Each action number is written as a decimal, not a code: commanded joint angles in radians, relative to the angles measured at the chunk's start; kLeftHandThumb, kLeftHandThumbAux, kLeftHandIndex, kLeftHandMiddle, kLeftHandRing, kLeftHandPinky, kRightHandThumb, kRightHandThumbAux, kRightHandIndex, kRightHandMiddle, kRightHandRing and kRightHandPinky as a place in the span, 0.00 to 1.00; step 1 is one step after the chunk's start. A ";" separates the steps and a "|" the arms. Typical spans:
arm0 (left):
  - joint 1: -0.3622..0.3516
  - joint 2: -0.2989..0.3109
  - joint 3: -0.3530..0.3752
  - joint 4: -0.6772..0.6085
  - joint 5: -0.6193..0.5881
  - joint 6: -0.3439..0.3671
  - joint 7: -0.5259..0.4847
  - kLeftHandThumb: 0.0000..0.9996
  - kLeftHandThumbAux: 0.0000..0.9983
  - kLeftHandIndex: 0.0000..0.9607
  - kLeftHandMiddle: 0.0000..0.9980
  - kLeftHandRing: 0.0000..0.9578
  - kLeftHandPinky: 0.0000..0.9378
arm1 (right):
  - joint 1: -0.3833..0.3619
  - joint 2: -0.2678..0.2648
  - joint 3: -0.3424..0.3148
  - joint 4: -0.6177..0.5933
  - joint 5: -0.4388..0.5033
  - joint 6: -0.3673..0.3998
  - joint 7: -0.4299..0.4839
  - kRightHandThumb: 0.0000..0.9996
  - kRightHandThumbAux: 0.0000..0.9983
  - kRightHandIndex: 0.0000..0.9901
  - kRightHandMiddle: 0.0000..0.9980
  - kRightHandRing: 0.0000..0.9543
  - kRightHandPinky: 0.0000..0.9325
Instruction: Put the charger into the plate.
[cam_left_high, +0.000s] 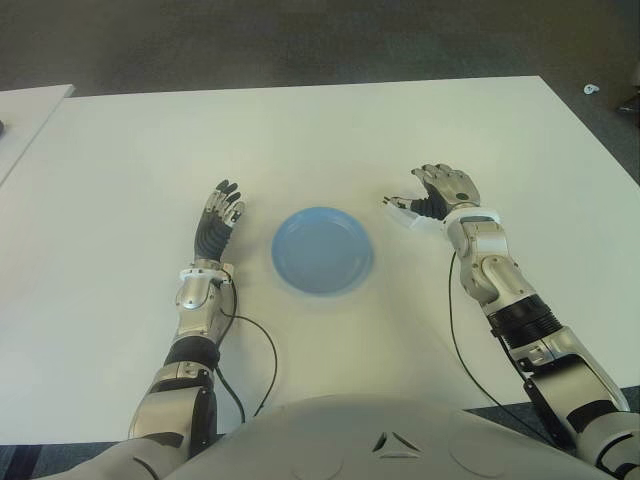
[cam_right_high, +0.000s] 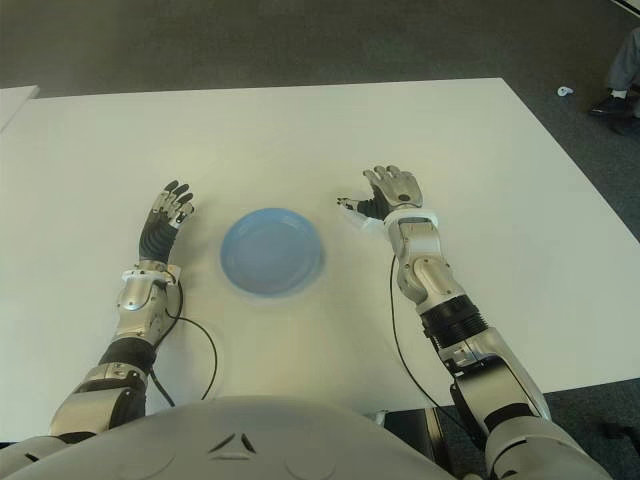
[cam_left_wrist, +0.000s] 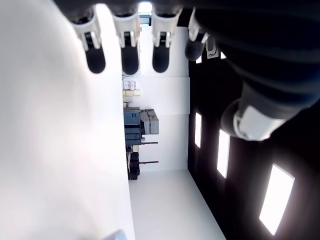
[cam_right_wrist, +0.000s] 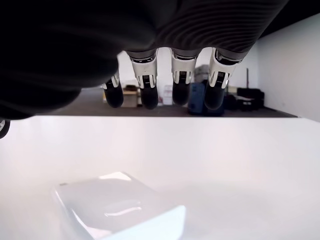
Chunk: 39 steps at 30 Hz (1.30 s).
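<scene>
Left of centre, the left hand (cam_left_high: 218, 218) lies flat, fingers straight and empty. The blue plate (cam_left_high: 322, 250) sits mid-frame. Right of centre, the right hand (cam_left_high: 443, 192) hovers open over the white charger (cam_right_wrist: 117, 204), not gripping it.

White charger (cam_right_wrist: 117, 207) flat on table, apparently ungrasped, right of empty blue plate (cam_left_high: 322, 250)

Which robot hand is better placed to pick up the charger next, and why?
The right robot hand: its open fingers arch over the white charger. The left robot hand shows on the blue plate's other side.
</scene>
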<state>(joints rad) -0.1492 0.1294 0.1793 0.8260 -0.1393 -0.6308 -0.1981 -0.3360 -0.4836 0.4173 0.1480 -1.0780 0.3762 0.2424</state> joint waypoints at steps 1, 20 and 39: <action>0.079 -0.025 -0.005 0.105 -0.001 0.101 -0.015 0.00 0.53 0.04 0.11 0.13 0.16 | -0.013 0.008 0.015 0.029 -0.018 0.032 0.028 0.35 0.13 0.00 0.00 0.00 0.00; 0.076 -0.014 0.002 0.112 -0.002 0.101 -0.029 0.00 0.52 0.03 0.10 0.11 0.14 | -0.024 0.010 0.042 0.047 -0.054 0.150 0.130 0.33 0.13 0.00 0.00 0.00 0.00; 0.077 -0.018 0.001 0.112 -0.001 0.095 -0.032 0.00 0.52 0.03 0.10 0.11 0.14 | -0.003 0.012 0.047 0.041 -0.033 0.182 0.180 0.34 0.13 0.00 0.00 0.00 0.00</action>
<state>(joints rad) -0.1607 0.1384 0.1833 0.8416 -0.1406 -0.6249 -0.2267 -0.3549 -0.4800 0.4555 0.1886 -1.1196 0.5552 0.4076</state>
